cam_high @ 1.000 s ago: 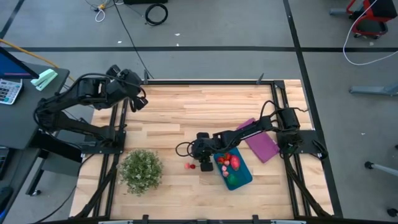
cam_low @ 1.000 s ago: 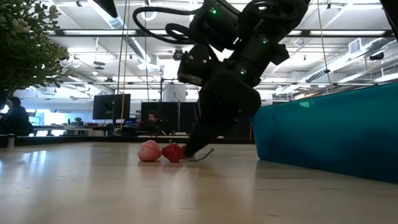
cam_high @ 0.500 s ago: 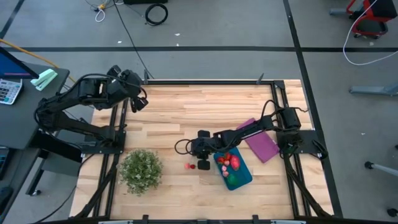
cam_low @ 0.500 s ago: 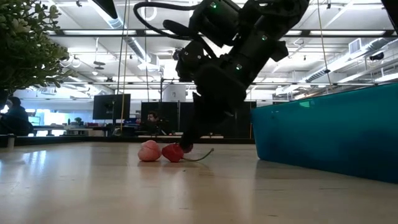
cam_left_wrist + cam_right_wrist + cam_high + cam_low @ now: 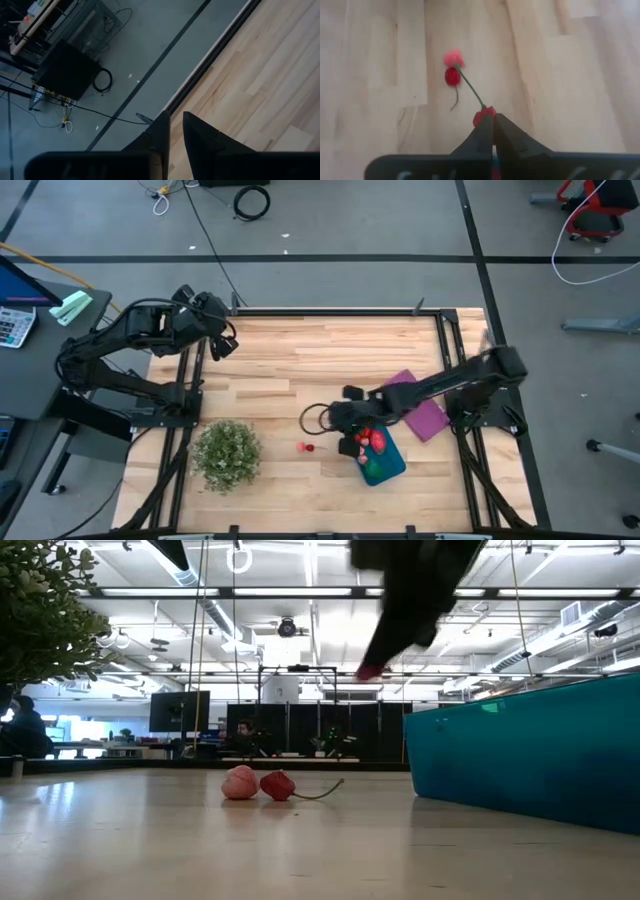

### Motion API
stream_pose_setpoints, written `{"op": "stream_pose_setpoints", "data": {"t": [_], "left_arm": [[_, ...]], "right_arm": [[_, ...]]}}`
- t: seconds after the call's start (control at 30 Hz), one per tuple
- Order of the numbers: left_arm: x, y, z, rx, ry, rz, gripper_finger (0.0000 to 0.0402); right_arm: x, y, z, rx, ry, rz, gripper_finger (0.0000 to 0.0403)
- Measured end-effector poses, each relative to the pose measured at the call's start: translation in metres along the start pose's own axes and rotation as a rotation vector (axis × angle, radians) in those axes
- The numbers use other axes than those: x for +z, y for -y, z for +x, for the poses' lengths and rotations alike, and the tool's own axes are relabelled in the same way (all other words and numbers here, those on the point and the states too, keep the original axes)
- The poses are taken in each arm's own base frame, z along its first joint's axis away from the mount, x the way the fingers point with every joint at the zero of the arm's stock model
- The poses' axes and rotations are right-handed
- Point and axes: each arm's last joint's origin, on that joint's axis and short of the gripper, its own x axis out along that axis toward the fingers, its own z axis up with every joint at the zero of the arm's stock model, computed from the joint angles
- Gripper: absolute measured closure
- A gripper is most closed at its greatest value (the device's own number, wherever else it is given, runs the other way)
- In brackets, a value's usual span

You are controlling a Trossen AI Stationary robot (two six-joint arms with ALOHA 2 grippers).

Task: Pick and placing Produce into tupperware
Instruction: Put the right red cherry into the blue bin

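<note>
The teal tupperware [image 5: 397,465] sits at the table's near right and fills the right of the low view [image 5: 530,755]. Red pieces [image 5: 371,438] and a green one [image 5: 373,469] lie inside it. A pink piece [image 5: 239,782] and a red stemmed piece [image 5: 277,785] rest on the table, left of the container [image 5: 305,447]. My right gripper [image 5: 350,444] hangs above the table at the container's left end, shut on a small red piece [image 5: 484,114]. My left gripper [image 5: 222,340] waits slightly open over the far left corner. My right gripper pinches the small red piece [image 5: 483,115] between its two fingertips, coming from above and pointing down. A thin green stem [image 5: 470,87] sticks out of the piece beyond the fingers. The piece [image 5: 370,671] is lifted well clear of the table.
A bushy green plant [image 5: 227,453] stands at the near left and fills the left of the low view [image 5: 40,610]. A flat purple rectangle [image 5: 421,412] lies just beyond the container. Bare wood stretches across the table's middle and far side.
My right gripper has risen from the table beside the pink and red pieces and has moved right toward the teal container, carrying a small red piece lifted clear. The pink piece and the red stemmed piece have stayed where they were.
</note>
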Motion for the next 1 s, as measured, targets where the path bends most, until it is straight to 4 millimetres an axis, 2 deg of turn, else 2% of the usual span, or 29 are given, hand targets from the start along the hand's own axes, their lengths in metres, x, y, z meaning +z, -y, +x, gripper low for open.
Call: {"op": "stream_pose_setpoints", "data": {"t": [0.1, 0.17, 0.27, 0.43, 0.5, 0.63, 0.77, 1.0], "left_arm": [[0.000, 0.000, 0.000, 0.000, 0.000, -0.003, 0.0348], [0.000, 0.000, 0.000, 0.000, -0.001, -0.002, 0.0350], [0.000, 0.000, 0.000, 0.000, -0.001, -0.002, 0.0349], [0.000, 0.000, 0.000, 0.000, -0.001, -0.003, 0.0343], [0.000, 0.000, 0.000, 0.000, -0.001, -0.003, 0.0343], [0.000, 0.000, 0.000, 0.000, -0.001, -0.003, 0.0349], [0.000, 0.000, 0.000, 0.000, -0.001, -0.003, 0.0353], [0.000, 0.000, 0.000, 0.000, -0.001, -0.003, 0.0349]], "right_arm": [[-0.008, -0.011, -0.033, -0.051, 0.003, 0.058, 0.0398], [-0.016, -0.016, -0.048, -0.095, -0.009, 0.110, 0.0399], [-0.030, -0.024, -0.054, -0.141, -0.064, 0.181, 0.0396], [-0.061, -0.036, -0.025, -0.182, -0.219, 0.208, 0.0395], [-0.067, -0.041, -0.015, -0.189, -0.248, 0.194, 0.0395], [-0.071, -0.048, 0.000, -0.181, -0.252, 0.166, 0.0391], [-0.073, -0.048, 0.006, -0.165, -0.282, 0.114, 0.0376], [-0.069, -0.041, 0.008, -0.168, -0.286, 0.103, 0.0305]]}}
